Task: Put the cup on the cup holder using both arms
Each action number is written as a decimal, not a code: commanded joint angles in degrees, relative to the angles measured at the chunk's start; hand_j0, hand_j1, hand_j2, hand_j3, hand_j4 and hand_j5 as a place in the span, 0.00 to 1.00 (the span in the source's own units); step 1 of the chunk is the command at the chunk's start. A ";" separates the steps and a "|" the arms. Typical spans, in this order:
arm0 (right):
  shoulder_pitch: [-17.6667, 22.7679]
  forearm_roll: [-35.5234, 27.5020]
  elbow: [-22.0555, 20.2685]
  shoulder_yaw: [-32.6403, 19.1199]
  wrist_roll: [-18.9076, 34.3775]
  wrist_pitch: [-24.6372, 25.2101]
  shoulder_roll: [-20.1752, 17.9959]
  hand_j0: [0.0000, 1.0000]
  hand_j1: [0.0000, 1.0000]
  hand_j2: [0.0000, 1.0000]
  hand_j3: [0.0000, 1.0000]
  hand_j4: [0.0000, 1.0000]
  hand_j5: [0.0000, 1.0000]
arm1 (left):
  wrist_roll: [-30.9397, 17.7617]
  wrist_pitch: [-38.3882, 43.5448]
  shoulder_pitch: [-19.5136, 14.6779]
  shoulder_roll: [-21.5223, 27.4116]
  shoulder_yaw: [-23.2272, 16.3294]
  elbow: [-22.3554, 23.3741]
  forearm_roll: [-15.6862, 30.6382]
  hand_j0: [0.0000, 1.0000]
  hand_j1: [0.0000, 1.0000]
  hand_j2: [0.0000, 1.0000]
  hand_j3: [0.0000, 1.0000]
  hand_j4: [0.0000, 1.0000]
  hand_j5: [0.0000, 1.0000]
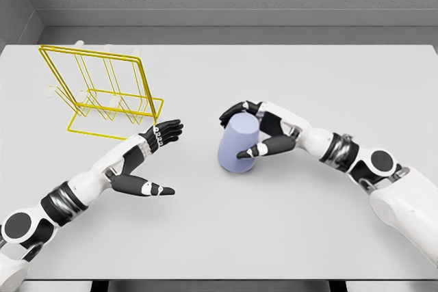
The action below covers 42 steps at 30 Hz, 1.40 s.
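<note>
On the surface [274, 237], right hand [263, 131] gripped the cup [237, 143] by its sides | cup looked light, stiff, slippery | left hand [147, 158] fingers spread, empty | rack [102, 94] waited

Bright, even light fills the whole scene, flat and soft, seemingly from overhead. The table [287, 230] glows a pale grey with no glare or hot spots anywhere. Shadows are faint: only a soft smudge under the cup [238, 143] and thin traces beneath the yellow rack [102, 90] near the far left corner. Everything stays sharp from near edge to far edge, no blur, no grain, lines straight right out to the borders.
</note>
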 commanded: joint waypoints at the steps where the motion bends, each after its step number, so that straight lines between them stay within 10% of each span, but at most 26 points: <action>1: 0.00 1.57 0.29 0.44 0.01 0.17 0.87 0.66 0.66 0.66 0.66 0.66 0.66 | 0.02 0.09 0.00 0.10 0.01 0.07 0.23 1.00 1.00 1.00 1.00 1.00 1.00; 16: -0.97 2.19 2.48 2.37 -0.98 0.17 2.63 0.67 0.67 0.67 0.67 0.67 0.67 | 0.02 1.05 0.09 0.01 0.80 0.42 0.32 1.00 1.00 1.00 1.00 1.00 1.00; 21: -1.41 5.97 3.28 2.29 -2.21 0.26 2.72 0.96 0.96 0.96 0.96 0.96 0.96 | 0.11 2.55 -0.35 -0.95 1.32 1.74 0.40 1.00 1.00 1.00 1.00 1.00 1.00; 42: -2.02 7.02 4.33 2.29 -2.47 0.26 2.02 1.00 1.00 1.00 1.00 1.00 1.00 | 0.02 5.80 -0.70 -8.95 2.20 5.51 0.14 1.00 1.00 1.00 1.00 1.00 1.00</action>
